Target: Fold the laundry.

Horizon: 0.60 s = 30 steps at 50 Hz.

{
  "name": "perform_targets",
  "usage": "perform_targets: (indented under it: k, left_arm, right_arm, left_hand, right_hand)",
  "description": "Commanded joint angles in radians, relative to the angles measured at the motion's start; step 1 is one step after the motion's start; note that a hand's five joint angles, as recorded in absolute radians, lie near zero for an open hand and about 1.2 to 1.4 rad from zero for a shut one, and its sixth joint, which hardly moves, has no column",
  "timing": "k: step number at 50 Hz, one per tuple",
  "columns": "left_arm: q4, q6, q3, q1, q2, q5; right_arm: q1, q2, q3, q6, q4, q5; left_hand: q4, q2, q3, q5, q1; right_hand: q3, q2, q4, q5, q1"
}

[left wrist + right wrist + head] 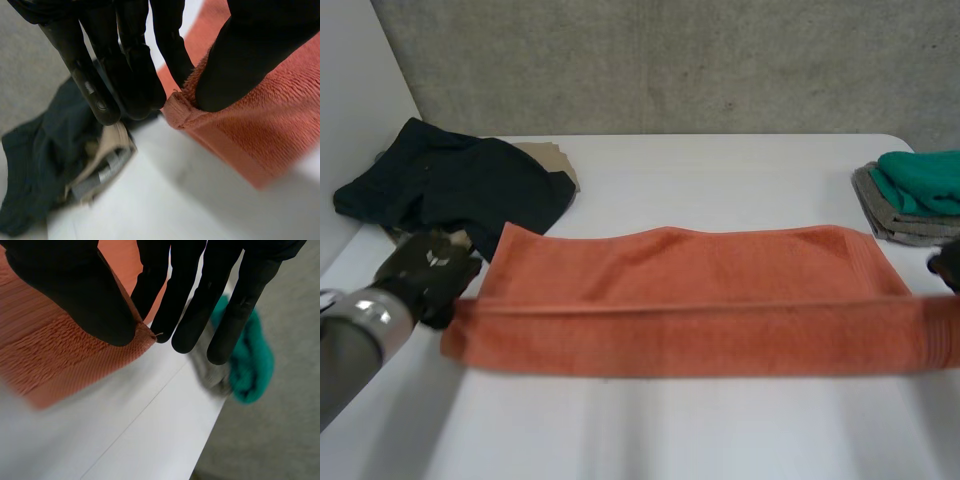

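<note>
The white table [720,180] carries a long orange terry towel [690,300] spread crosswise over its middle, a straight lengthwise ridge running along it and the near strip reaching from one hand to the other. At the far left corner a crumpled black garment [450,185] lies in a heap, well apart from the small stack at the far right edge, where a folded green cloth [925,180] sits on a folded grey cloth [890,220]. A beige cloth [552,160] pokes out from under the black heap, just beyond the towel's far left corner. The left hand [125,65] grasps the towel's near left corner, the terry hem squeezed between the thumb and the fingers. The right hand [190,300] grasps the near right corner in the same way, thumb on top and fingers beneath, with the green and grey stack beyond its fingertips.
</note>
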Motion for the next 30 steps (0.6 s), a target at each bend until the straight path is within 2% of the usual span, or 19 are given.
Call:
perform_targets:
  k: [1, 8, 12, 24, 25, 26, 27, 29, 30]
  left_arm:
    - [0.055, -0.074, 0.283, -0.089, -0.252, -0.048]
    - [0.062, -0.075, 0.618, -0.145, -0.504, -0.189]
    - [0.052, -0.072, 0.806, -0.154, -0.639, -0.243]
    - [-0.036, -0.072, 1.117, -0.185, -0.854, -0.278]
    - [-0.042, -0.074, 1.123, -0.189, -0.859, -0.278]
    - [-0.045, -0.074, 1.126, -0.195, -0.862, -0.277]
    - [-0.051, -0.077, 1.125, -0.206, -0.862, -0.277]
    - [-0.054, -0.08, 1.123, -0.215, -0.862, -0.274]
    - [-0.056, -0.081, 1.121, -0.22, -0.862, -0.272]
  right_arm:
    - [0.136, 0.201, -0.184, 0.074, -0.17, 0.103]
    - [0.22, 0.397, -0.386, 0.069, -0.249, 0.179]
    - [0.225, 0.486, -0.484, 0.066, -0.305, 0.204]
    - [0.238, 0.654, -0.693, 0.063, -0.357, 0.254]
    - [0.242, 0.66, -0.699, 0.063, -0.355, 0.258]
    - [0.246, 0.666, -0.704, 0.065, -0.355, 0.261]
    - [0.264, 0.674, -0.704, 0.069, -0.354, 0.268]
    - [0.275, 0.669, -0.699, 0.077, -0.348, 0.273]
    - [0.29, 0.659, -0.693, 0.08, -0.345, 0.276]
  left_hand:
    - [0.196, 0.199, 0.204, 0.252, 0.256]
    - [0.196, 0.199, 0.204, 0.252, 0.256]
    - [0.196, 0.199, 0.204, 0.252, 0.256]
    - [0.196, 0.199, 0.204, 0.252, 0.256]
    - [0.141, 0.144, 0.149, 0.197, 0.201]
    - [-0.301, -0.298, -0.293, -0.245, -0.242]
    - [-1.026, -1.023, -1.018, -0.97, -0.966]
    - [-0.943, -0.94, -0.935, -0.887, -0.883]
    - [-1.026, -1.023, -1.018, -0.97, -0.966]
  right_hand:
    - [0.206, 0.221, 0.199, 0.223, 0.275]
    - [0.206, 0.221, 0.199, 0.223, 0.275]
    - [0.206, 0.221, 0.199, 0.223, 0.275]
    - [0.206, 0.221, 0.199, 0.223, 0.275]
    - [-0.084, -0.069, -0.09, -0.067, -0.014]
    - [-0.619, -0.604, -0.625, -0.601, -0.549]
    - [-1.016, -1.001, -1.022, -0.999, -0.946]
    - [-1.016, -1.001, -1.022, -0.999, -0.946]
    - [-1.016, -1.001, -1.022, -0.999, -0.946]
